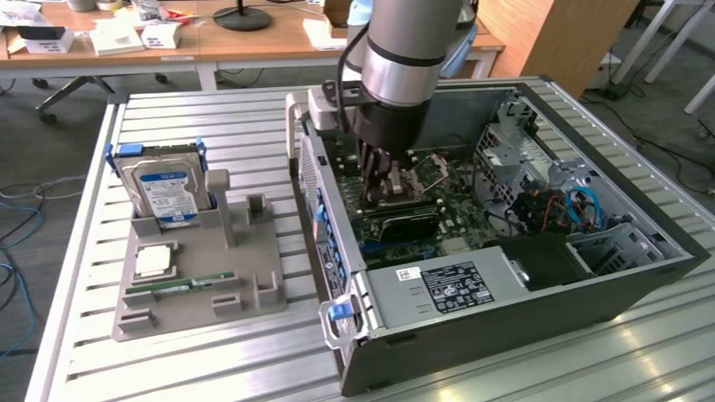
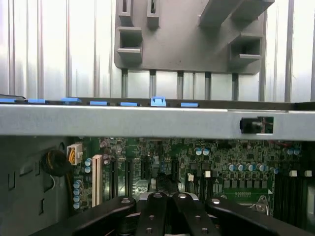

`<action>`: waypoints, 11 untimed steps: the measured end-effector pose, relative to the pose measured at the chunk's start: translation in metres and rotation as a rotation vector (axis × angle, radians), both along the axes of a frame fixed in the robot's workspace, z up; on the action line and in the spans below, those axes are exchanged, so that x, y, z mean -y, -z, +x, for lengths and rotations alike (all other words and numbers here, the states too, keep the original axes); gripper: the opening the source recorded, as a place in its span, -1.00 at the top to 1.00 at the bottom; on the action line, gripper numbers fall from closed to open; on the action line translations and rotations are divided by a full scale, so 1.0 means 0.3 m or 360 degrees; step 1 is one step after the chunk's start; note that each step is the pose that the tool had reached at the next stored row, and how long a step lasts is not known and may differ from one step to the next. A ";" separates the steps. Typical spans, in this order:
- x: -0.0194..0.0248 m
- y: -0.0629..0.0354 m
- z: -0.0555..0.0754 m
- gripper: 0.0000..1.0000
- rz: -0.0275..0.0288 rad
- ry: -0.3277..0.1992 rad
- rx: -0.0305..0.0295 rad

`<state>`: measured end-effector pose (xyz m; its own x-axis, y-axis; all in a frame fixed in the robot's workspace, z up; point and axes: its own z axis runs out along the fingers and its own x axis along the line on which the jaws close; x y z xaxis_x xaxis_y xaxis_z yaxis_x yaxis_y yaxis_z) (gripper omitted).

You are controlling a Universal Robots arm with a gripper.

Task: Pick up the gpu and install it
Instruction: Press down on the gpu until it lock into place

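The gpu (image 1: 408, 224) is a thin black card standing on edge on the green motherboard (image 1: 447, 209), inside the open computer case (image 1: 625, 285). My gripper (image 1: 383, 197) reaches down into the case and sits right at the card's upper edge. In the wrist view the gripper (image 2: 167, 196) has its black fingers (image 2: 150, 209) pressed together, with the motherboard's slots just beyond the tips. Nothing shows between the fingers. I cannot tell whether the tips touch the card.
A grey parts holder (image 1: 240, 268) lies on the slatted metal table at the exterior view's left, carrying a silver hard drive (image 1: 167, 188), a square chip (image 1: 153, 260) and a green RAM stick (image 1: 179, 285). The case's side wall (image 2: 147, 120) runs between the holder (image 2: 187, 44) and the motherboard.
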<state>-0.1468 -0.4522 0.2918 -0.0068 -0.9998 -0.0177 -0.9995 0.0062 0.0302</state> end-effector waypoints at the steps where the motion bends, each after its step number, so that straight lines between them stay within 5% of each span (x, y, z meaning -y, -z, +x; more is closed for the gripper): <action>1: 0.000 0.000 -0.008 0.79 -0.00002 0.0000 0.00004; 11: 0.000 0.000 -0.060 0.79 -0.00013 0.0000 0.00019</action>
